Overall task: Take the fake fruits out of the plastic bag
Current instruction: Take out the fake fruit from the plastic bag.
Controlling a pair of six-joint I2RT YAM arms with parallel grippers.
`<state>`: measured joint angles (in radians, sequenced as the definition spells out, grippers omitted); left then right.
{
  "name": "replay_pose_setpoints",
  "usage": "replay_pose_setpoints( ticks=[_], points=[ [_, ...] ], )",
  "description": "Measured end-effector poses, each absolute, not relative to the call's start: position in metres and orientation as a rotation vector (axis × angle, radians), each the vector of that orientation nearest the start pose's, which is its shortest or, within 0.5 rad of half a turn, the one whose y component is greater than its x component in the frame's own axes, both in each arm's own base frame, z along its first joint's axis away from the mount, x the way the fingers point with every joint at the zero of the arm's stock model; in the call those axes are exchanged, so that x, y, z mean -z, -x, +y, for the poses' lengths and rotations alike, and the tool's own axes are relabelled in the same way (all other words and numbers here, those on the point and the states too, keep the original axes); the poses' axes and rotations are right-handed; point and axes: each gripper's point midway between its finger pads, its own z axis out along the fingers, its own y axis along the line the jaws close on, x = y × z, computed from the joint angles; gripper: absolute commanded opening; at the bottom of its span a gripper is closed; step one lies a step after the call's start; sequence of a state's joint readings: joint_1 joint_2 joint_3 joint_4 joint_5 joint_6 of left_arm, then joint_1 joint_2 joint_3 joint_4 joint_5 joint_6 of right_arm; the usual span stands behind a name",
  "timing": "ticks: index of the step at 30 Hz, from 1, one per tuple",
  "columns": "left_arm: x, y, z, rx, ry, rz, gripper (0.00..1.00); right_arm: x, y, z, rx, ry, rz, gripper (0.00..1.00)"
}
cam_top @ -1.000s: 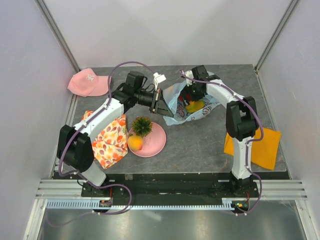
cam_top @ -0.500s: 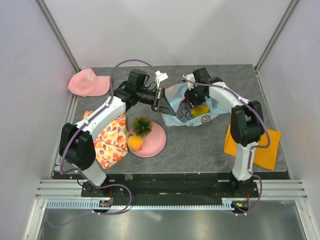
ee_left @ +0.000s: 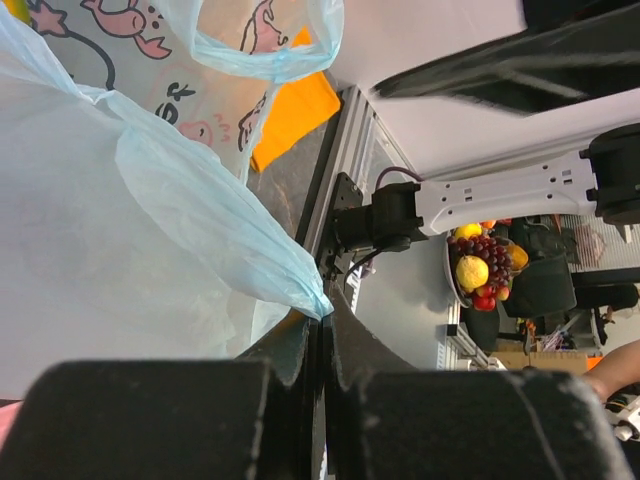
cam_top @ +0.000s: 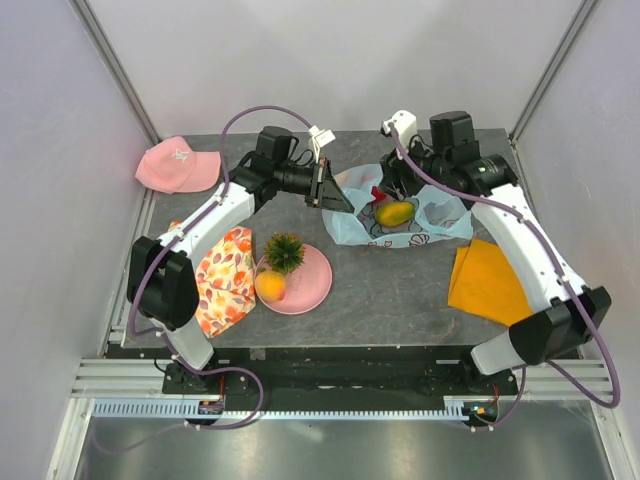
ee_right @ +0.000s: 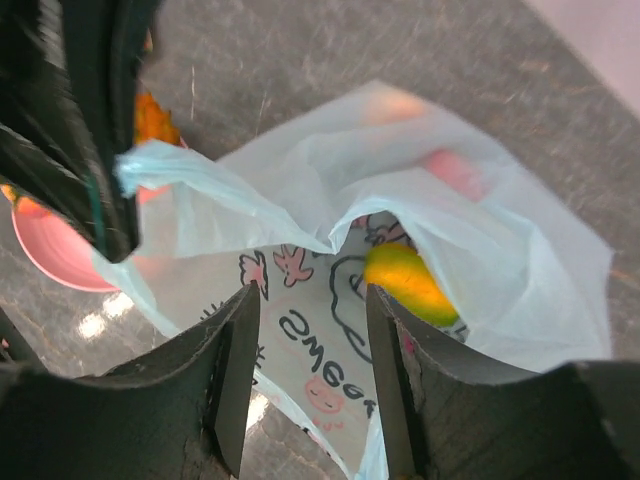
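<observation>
The plastic bag lies crumpled at the back of the bench, between the two arms; the left gripper is closed tight on the bag's left edge, pinching the thin blue film; the right gripper hangs over the bag's mouth with its fingers apart and nothing between them; a yellow-green mango sits inside the bag, a bit of red showing just beside it; the small pineapple and an orange fruit rest on the pink plate, well apart from the bag.
</observation>
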<state>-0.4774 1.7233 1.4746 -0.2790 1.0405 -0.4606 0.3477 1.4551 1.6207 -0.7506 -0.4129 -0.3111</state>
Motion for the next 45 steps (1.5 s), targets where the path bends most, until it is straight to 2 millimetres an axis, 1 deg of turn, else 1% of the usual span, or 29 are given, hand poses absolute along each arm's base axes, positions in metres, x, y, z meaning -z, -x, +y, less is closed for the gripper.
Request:
replay_pose_setpoints(
  ticks=[2, 3, 4, 5, 8, 10, 12, 17, 19, 24, 29, 35, 38, 39, 41, 42, 43, 45],
  points=[
    [-0.267, -0.300, -0.336, 1.632, -0.704, 2.111, 0.02, -0.288, -0.358, 0.193, -0.474, 0.933, 1.986, 0.57],
    [-0.267, -0.300, -0.337, 1.634, -0.700, 2.111, 0.02, -0.275, -0.361, 0.193, -0.472, 0.939, 2.023, 0.59],
    [-0.267, -0.300, -0.337, 1.637, -0.697, 2.111, 0.02, -0.260, -0.366, 0.193, -0.465, 0.946, 2.066, 0.64],
    [-0.267, -0.300, -0.337, 1.639, -0.695, 2.112, 0.02, -0.245, -0.370, 0.192, -0.456, 0.953, 2.107, 0.66],
    [-0.265, -0.299, -0.336, 1.642, -0.691, 2.119, 0.02, -0.202, -0.384, 0.186, -0.407, 0.982, 2.229, 0.67],
    [-0.263, -0.297, -0.336, 1.641, -0.690, 2.128, 0.02, -0.188, -0.391, 0.183, -0.387, 1.003, 2.268, 0.67],
    [-0.259, -0.296, -0.334, 1.634, -0.696, 2.144, 0.02, -0.180, -0.399, 0.180, -0.361, 1.038, 2.278, 0.67],
    [-0.248, -0.294, -0.326, 1.592, -0.728, 2.173, 0.02, -0.163, -0.415, 0.171, -0.283, 1.145, 2.282, 0.78],
    [-0.242, -0.292, -0.323, 1.566, -0.746, 2.188, 0.02, -0.149, -0.417, 0.166, -0.256, 1.190, 2.304, 0.82],
    [-0.230, -0.290, -0.317, 1.510, -0.787, 2.211, 0.02, -0.115, -0.421, 0.155, -0.246, 1.282, 2.353, 0.82],
    [-0.232, -0.290, -0.316, 1.503, -0.799, 2.204, 0.02, -0.095, -0.425, 0.147, -0.244, 1.347, 2.364, 0.88],
    [-0.237, -0.291, -0.318, 1.514, -0.799, 2.187, 0.02, -0.073, -0.424, 0.147, -0.261, 1.431, 2.368, 0.92],
    [-0.237, -0.291, -0.318, 1.512, -0.800, 2.184, 0.02, -0.060, -0.420, 0.147, -0.282, 1.487, 2.379, 0.90],
    [-0.237, -0.291, -0.318, 1.508, -0.800, 2.183, 0.01, -0.055, -0.418, 0.147, -0.286, 1.506, 2.385, 0.82],
    [-0.238, -0.291, -0.317, 1.499, -0.804, 2.181, 0.02, -0.048, -0.415, 0.145, -0.284, 1.543, 2.391, 0.70],
    [-0.238, -0.291, -0.317, 1.494, -0.808, 2.179, 0.02, -0.047, -0.416, 0.144, -0.283, 1.554, 2.387, 0.58],
    [-0.238, -0.291, -0.316, 1.489, -0.813, 2.177, 0.02, -0.047, -0.416, 0.144, -0.276, 1.562, 2.382, 0.54],
    [-0.237, -0.291, -0.315, 1.474, -0.821, 2.172, 0.02, -0.047, -0.416, 0.144, -0.271, 1.563, 2.383, 0.47]
  ],
)
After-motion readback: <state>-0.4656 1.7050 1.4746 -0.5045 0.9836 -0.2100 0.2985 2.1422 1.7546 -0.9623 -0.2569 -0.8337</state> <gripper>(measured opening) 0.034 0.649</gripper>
